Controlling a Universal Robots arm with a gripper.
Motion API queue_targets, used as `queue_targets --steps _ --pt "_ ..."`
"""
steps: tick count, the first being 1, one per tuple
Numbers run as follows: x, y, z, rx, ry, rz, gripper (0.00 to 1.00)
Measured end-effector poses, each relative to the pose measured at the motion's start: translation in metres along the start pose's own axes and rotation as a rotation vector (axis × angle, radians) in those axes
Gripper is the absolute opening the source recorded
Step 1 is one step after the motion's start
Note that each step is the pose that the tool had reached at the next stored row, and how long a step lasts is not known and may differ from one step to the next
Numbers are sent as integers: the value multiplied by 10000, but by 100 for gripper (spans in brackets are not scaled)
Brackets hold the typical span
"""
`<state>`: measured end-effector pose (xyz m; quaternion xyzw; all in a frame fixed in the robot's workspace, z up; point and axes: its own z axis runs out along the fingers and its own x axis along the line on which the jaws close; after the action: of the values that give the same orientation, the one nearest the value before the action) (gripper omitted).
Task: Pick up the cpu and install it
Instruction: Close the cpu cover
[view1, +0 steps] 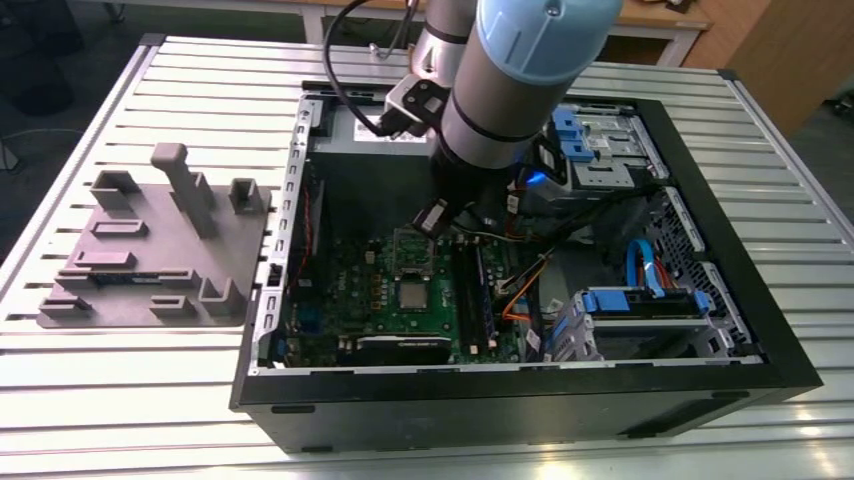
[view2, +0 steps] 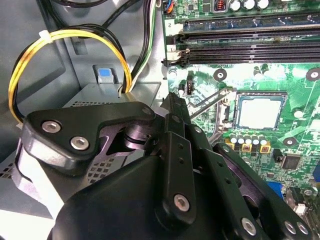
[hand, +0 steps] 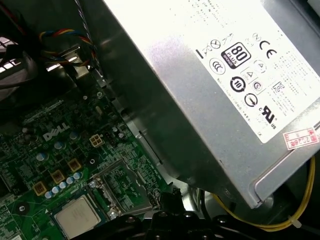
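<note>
Claw (view1: 431, 218) hung low inside the computer case, above the motherboard's upper part and close against the power supply; it was fully closed, but it did not have the cpu.

The slatted tabletop (view1: 134, 400) carried everything. The computer case (view1: 534, 410) lay open on its side, taking up the middle and the side toward the exterior view's right. A grey parts fixture (view1: 147, 250) sat near the tabletop edge at the exterior view's left. Inside the case, the power supply (hand: 210, 100) lay along the wall farthest from the tabletop's near edge, with the green motherboard (view1: 354, 300) just beside it. A yellow cable loop (view2: 75, 35) arched out right by the claw's body. The socket frame (hand: 122, 182) stood swung open. The cpu (view2: 260, 110) lay flat in its socket, apart from the claw and unclamped.

The chip looked loose, so an off-line push could tilt it and bend the contacts beneath. The cable loop could snag on the claw's linkage, and the power supply left little room to turn.
</note>
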<state>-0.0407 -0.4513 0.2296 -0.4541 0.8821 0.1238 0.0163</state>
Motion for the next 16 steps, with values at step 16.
queue_targets --steps 16 --pt "7 46 -80 13 9 -21 10"
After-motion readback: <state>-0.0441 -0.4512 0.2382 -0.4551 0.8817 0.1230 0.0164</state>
